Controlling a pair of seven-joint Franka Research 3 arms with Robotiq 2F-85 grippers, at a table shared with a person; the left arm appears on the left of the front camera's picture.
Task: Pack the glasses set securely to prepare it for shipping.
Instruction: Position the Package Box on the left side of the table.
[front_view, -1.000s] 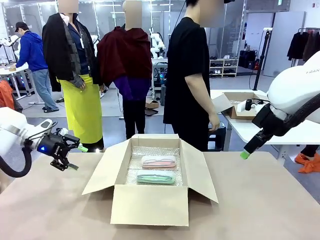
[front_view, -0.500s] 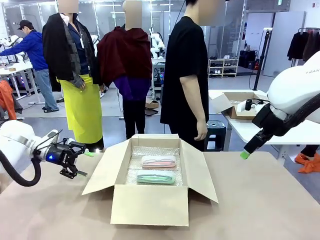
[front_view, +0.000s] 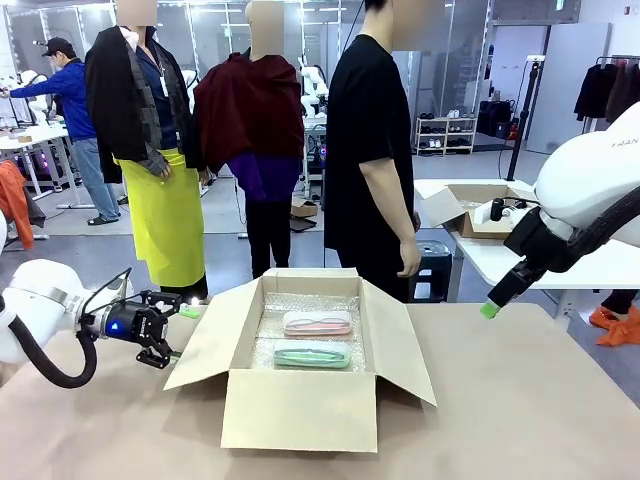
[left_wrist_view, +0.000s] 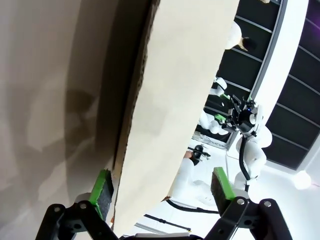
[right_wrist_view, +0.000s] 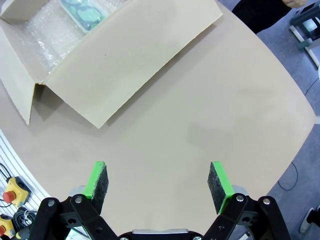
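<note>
Matt cardboard box (front_view: 300, 410); translucent plastic glasses cases (front_view: 315, 338).

Front camera across table (front_view: 520, 400) toward person (front_view: 372, 150); left wrist close beside cardboard box (front_view: 300, 410), right wrist above it.

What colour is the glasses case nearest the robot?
The near case is mint green, clearest in the front view.

The right end effector (right_wrist_view: 158, 169) hangs above the bare brown table (right_wrist_view: 235, 105), its green pads (right_wrist_view: 98, 180) spread wide with nothing between them. At upper left an open cardboard box (right_wrist_view: 20, 85) spreads one flap (right_wrist_view: 135, 55) outward; inside, the mint green glasses case (right_wrist_view: 82, 11) lies on bubble wrap (right_wrist_view: 45, 35).
</note>
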